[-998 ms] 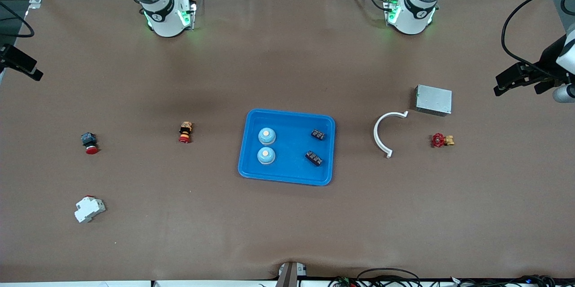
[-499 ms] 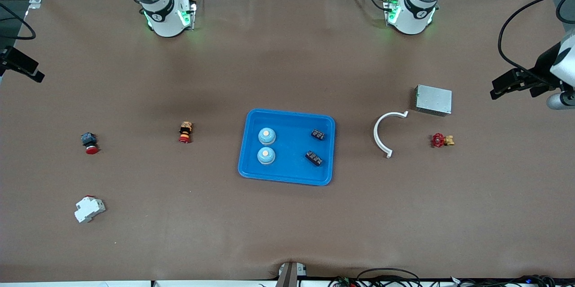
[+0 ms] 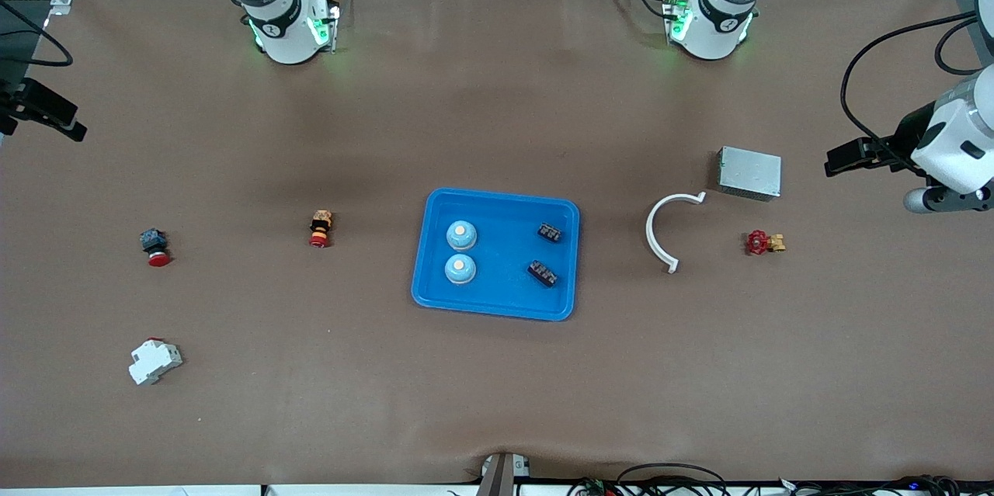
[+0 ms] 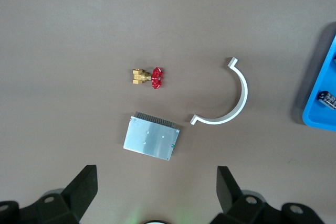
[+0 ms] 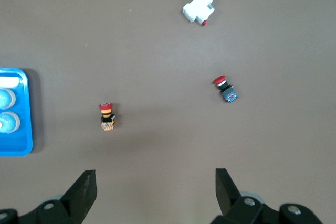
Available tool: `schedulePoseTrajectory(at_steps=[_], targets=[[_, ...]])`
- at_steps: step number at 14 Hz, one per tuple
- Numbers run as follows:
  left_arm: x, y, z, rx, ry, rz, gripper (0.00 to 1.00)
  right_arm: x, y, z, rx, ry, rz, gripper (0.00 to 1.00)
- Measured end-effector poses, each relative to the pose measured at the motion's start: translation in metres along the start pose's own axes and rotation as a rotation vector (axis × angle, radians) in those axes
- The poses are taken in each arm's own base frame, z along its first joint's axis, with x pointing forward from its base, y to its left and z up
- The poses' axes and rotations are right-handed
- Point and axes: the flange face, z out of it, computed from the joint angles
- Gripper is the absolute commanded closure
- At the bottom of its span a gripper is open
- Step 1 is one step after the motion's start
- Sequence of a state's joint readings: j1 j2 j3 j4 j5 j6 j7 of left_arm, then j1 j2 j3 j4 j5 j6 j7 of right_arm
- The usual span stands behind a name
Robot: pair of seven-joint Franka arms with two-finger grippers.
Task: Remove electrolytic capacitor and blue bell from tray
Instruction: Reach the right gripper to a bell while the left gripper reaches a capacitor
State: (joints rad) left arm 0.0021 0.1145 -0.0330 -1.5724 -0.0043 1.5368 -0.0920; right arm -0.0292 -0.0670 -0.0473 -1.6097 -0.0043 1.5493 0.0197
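Going across the front view: the right gripper sits high at the right arm's end of the table, fingers spread, holding nothing – it's barely shifted. Mid-table, the tray has both blue bells sitting in it, plus two dark capacitors toward the left arm's end. Nothing's been lifted out yet. The actual change is the left gripper – over the last second it's swung inward, now up near the grey metal box, fingers wide and empty. Looks to me like it's starting for the red-handled valve.
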Motion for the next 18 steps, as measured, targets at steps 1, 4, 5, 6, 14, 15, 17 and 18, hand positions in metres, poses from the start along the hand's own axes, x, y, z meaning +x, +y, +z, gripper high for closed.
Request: schedulePoseTrajectory(at_steps=[1,4,5,6,14,15,17,18], targets=[[0.002,0.002,0.004,0.001,-0.007,0.002,0.00,-0.001,-0.013,0.008,0.000,-0.023,-0.015,0.00],[0.012,0.006,0.020,-0.001,-0.032,-0.026,0.00,-0.014,-0.083,0.042,0.012,-0.113,0.004,0.00],[0.017,0.007,0.027,-0.004,-0.033,-0.047,0.00,-0.020,-0.111,0.057,0.016,-0.139,0.021,0.00],[0.023,0.009,0.034,-0.005,-0.031,-0.076,0.00,-0.026,-0.135,0.072,0.022,-0.155,0.027,0.00],[0.080,0.056,0.118,-0.010,0.012,-0.259,0.00,-0.066,-0.251,0.143,0.082,-0.131,0.164,0.00],[0.088,0.062,0.127,-0.014,0.032,-0.292,0.00,-0.072,-0.266,0.152,0.086,-0.120,0.167,0.00],[0.103,0.075,0.142,-0.008,0.059,-0.353,0.00,-0.077,-0.286,0.172,0.080,-0.120,0.160,0.00],[0.112,0.082,0.150,-0.002,0.064,-0.374,0.00,-0.076,-0.292,0.181,0.077,-0.121,0.155,0.00]])
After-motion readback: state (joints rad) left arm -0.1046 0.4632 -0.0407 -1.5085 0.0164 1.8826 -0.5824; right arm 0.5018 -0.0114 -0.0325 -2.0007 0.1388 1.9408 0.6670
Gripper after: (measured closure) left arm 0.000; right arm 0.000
